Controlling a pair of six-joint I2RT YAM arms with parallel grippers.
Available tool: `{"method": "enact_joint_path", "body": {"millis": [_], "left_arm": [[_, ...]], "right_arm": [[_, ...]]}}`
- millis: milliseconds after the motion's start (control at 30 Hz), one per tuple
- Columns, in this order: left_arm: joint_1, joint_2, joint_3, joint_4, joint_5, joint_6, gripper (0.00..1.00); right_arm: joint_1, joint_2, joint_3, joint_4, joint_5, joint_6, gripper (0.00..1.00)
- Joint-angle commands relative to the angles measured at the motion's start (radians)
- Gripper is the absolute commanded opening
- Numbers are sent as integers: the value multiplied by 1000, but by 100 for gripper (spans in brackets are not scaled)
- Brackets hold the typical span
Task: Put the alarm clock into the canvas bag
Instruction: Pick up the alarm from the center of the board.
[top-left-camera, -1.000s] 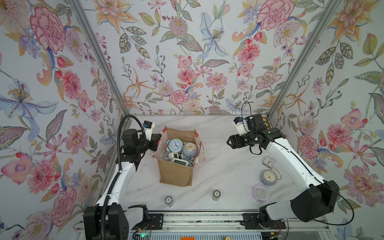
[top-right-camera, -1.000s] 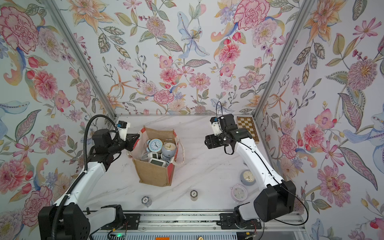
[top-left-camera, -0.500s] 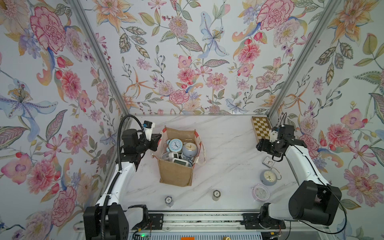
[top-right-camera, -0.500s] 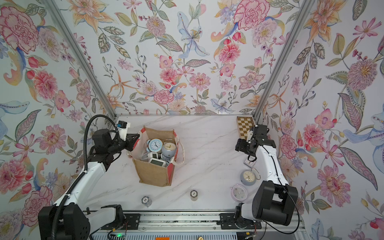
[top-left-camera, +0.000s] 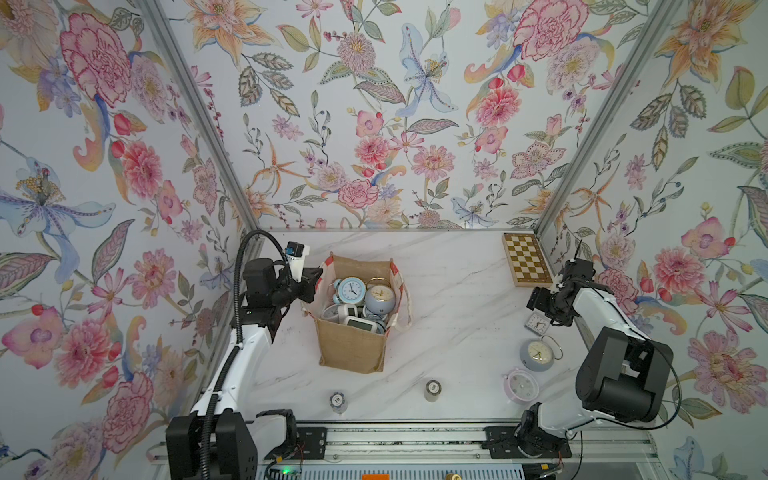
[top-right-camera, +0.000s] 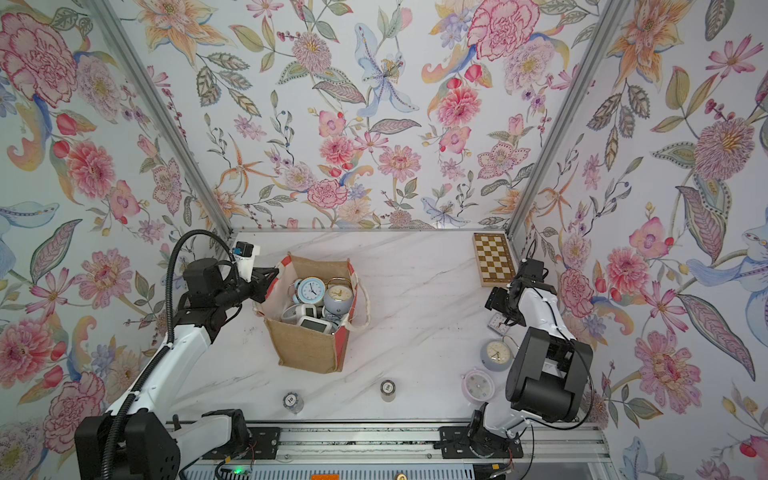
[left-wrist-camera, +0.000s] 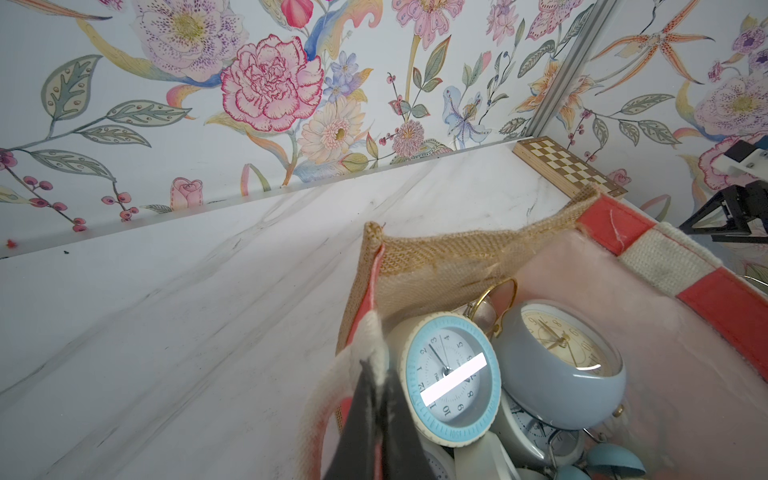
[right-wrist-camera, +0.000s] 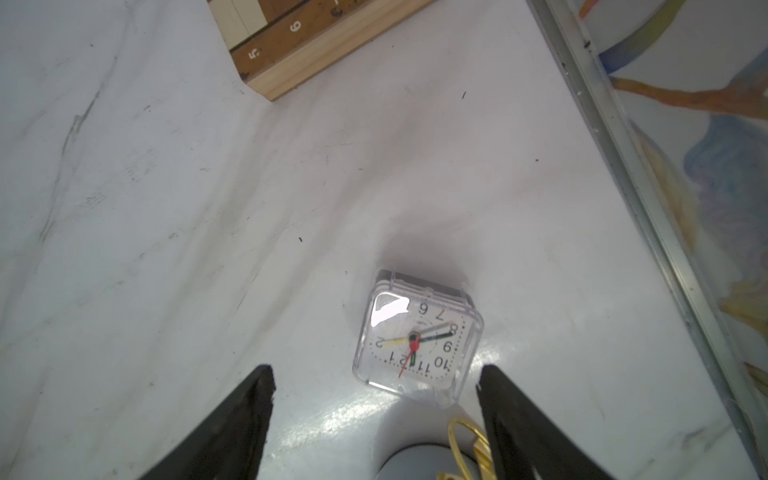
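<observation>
floral-papered walls (top-left-camera: 374, 124) with metal corner posts (top-left-camera: 196, 112) enclose a white marble tabletop (top-left-camera: 457, 299).

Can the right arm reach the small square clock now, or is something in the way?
Probably yes. The right gripper hovers open close to the square clock, and nothing lies between them; the chessboard stands apart.

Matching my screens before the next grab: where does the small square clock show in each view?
Top view: small square clock at the right side, just below the chessboard.
Top view: same spot, again just below the chessboard.
Left wrist: not in it.
Right wrist: low centre, lying face up.
Shared landmark: the chessboard, which also shows in the left wrist view and the right wrist view.
</observation>
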Motion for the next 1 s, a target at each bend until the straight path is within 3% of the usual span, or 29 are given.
{"method": "enact_joint_path", "body": {"millis": [0, 400, 967], "left_arm": [[-10, -11, 33, -13, 6, -9, 0], [-48, -8, 53, -56, -15, 24, 0], [-61, -9, 61, -67, -7, 32, 0]], "right_arm": [[-11, 33, -3, 24, 74, -3, 81], [-17, 100, -36, 45, 40, 19, 89], [-5, 121, -84, 61, 37, 16, 71]]}}
